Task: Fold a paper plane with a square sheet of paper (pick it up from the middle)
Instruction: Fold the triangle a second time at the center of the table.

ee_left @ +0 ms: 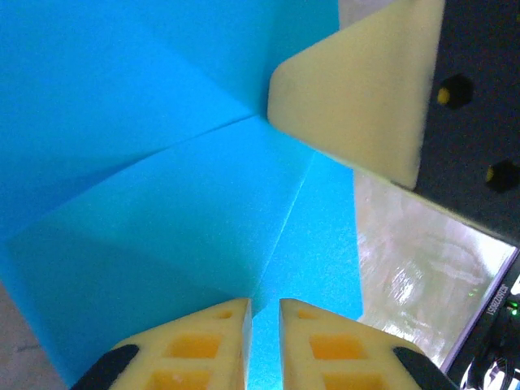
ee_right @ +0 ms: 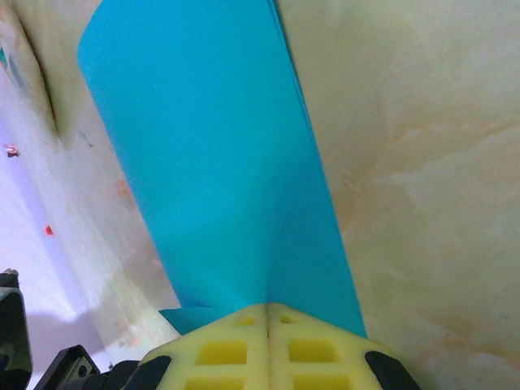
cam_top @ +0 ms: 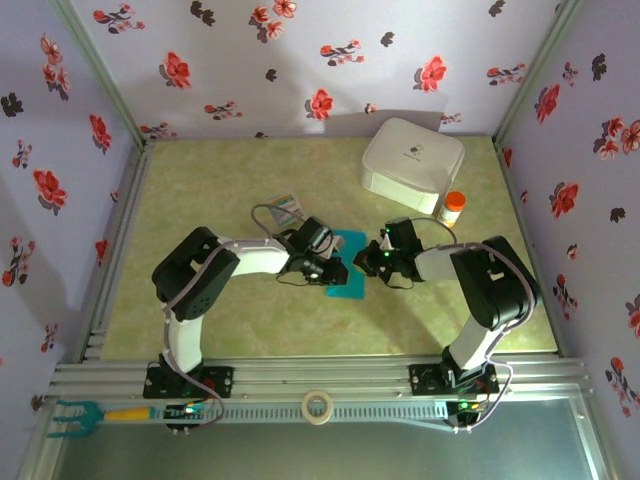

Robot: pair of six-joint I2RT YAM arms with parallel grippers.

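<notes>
The turquoise-blue sheet of paper [cam_top: 348, 287] lies part-folded on the table between my two grippers. In the left wrist view the paper [ee_left: 162, 203] shows diagonal creases and a raised flap. My left gripper [ee_left: 265, 302] hovers over it with its jaws a narrow gap apart, and blue paper shows through the gap. A pale finger of the right gripper [ee_left: 357, 97] presses at the crease's meeting point. In the right wrist view my right gripper [ee_right: 268, 305] is shut on the paper [ee_right: 219, 162], which lies flat as a long folded strip. From above, the left gripper [cam_top: 325, 262] and right gripper [cam_top: 376, 258] face each other.
A white rounded box [cam_top: 412, 162] and an orange-capped bottle [cam_top: 453, 208] stand at the back right. A small multicoloured card [cam_top: 284, 208] lies behind the left gripper. The marbled table [cam_top: 200, 190] is walled by flowered panels. A tape roll [cam_top: 318, 407] sits on the front rail.
</notes>
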